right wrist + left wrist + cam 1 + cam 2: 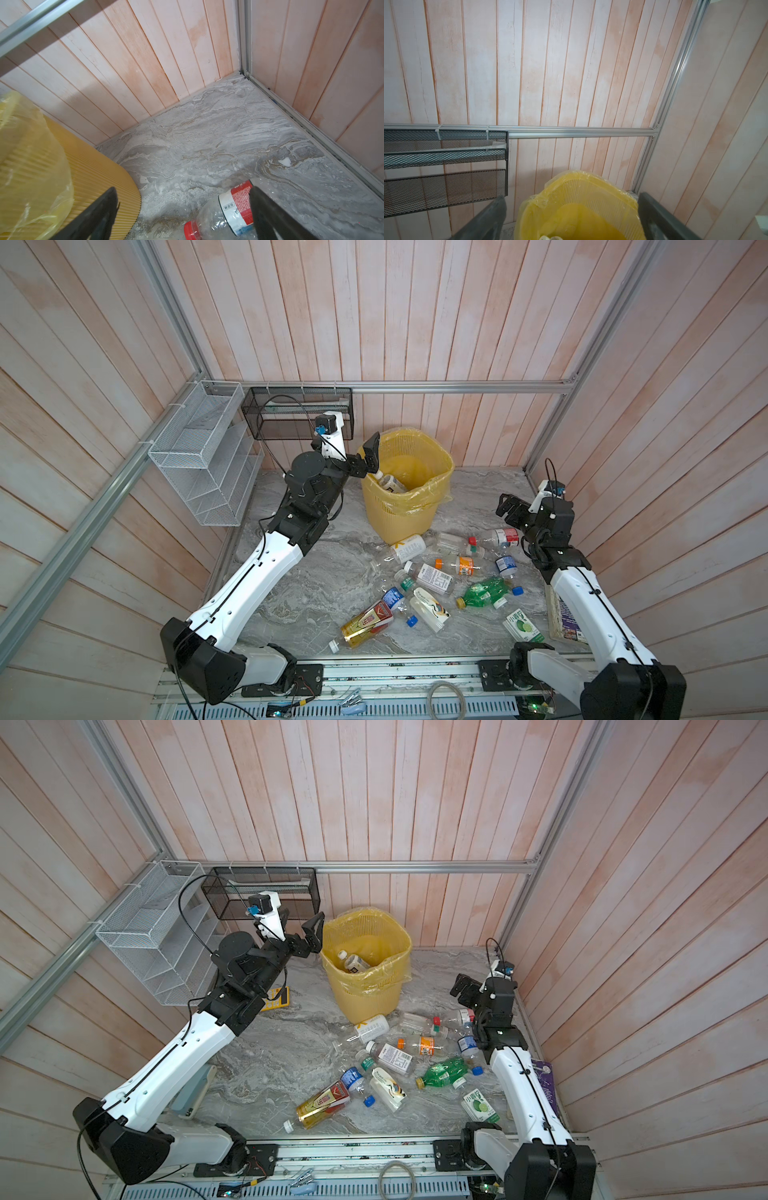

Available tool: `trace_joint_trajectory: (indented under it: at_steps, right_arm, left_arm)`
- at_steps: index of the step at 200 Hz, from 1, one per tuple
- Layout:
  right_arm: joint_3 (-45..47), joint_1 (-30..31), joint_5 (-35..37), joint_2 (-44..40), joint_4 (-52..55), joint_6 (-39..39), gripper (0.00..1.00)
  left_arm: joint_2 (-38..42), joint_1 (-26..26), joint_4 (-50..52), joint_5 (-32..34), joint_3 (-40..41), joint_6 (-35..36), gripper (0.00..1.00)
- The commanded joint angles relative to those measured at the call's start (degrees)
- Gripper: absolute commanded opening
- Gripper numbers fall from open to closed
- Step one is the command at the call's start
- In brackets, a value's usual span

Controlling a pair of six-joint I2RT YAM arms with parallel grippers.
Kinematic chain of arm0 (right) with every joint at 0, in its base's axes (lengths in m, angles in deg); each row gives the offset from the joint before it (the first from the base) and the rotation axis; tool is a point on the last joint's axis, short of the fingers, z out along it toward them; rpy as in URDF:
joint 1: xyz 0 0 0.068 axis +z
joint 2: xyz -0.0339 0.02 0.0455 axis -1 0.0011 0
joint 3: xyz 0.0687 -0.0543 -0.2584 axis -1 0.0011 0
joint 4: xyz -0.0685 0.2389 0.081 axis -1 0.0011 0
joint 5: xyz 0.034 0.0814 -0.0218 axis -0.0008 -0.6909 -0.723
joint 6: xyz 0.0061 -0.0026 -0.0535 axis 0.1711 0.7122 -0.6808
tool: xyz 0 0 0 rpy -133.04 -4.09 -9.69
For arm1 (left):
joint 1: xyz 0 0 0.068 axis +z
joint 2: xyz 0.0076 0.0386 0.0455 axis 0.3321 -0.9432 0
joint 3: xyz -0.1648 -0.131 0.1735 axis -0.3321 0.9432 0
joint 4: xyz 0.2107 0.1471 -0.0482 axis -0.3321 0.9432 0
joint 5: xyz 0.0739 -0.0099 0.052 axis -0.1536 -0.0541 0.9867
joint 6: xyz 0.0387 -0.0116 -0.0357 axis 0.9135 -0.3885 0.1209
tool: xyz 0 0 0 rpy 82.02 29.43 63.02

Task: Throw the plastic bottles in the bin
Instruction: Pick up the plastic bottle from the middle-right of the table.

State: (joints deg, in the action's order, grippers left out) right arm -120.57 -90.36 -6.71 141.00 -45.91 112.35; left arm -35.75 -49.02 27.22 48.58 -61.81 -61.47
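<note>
The grey marbled table (316, 605) is carrying everything. The yellow bin (390, 526) is standing upright near the back wall, its rim just under and ahead of the left gripper (371, 457). That gripper's fingers (483, 220) are spreading wide and gripping nothing. In the left wrist view the bin's mouth is showing in the gap between them.

A black mesh rack (297, 418) is hanging on the wall behind those fingers, and a white wire rack (199, 456) is hanging further out to their side.

The right gripper (509, 508) is hovering above the table, well apart from the bin. Its fingers (274, 216) are likewise standing released and empty. A clear bottle with a red label (226, 212) is lying on the table below them, and one finger is partly hiding it in the right wrist view.

One white-capped bottle (390, 483) is lying inside the bin, close below the left fingertips, with a gap showing in a top view.

The other bottles (432, 578) are lying loose on the table, nearer the right fingers than the left. Among them are a green bottle (484, 593), a white bottle (428, 608) and an amber bottle (365, 624).

A green-and-white carton (523, 626) is lying at the near right edge of that heap. A yellow calculator (276, 997) is lying under the left arm, well behind its fingers.
</note>
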Motion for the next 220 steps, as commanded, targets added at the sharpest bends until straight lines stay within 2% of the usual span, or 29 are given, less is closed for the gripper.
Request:
trace_joint_trajectory:
  at_steps: [1, 66, 116, 174, 220]
  right_arm:
    - [-0.4, -0.8, 2.5, 2.2, 4.8, 2.3, 0.99]
    - [4.0, -9.8, -6.4, 8.2, 4.7, 8.9, 0.99]
    - [4.9, -10.7, -9.6, 14.6, 2.3, 9.3, 0.99]
    - [0.6, -10.7, -14.2, 25.1, -0.7, 9.7, 0.98]
    - [-2.0, -10.7, -16.0, 30.1, -3.0, 10.3, 0.95]
  left_arm:
    - [2.7, 0.2, -0.5, 0.9, 4.6, 1.0, 1.00]
    - [8.9, 0.2, 0.7, 4.1, 14.6, 2.6, 1.00]
    - [10.0, 0.2, 1.7, 6.1, 18.1, 2.4, 1.00]
    - [10.2, 0.4, 2.4, 6.9, 19.6, 2.3, 1.00]
    - [10.7, 0.7, 2.7, 7.4, 20.5, 2.4, 1.00]
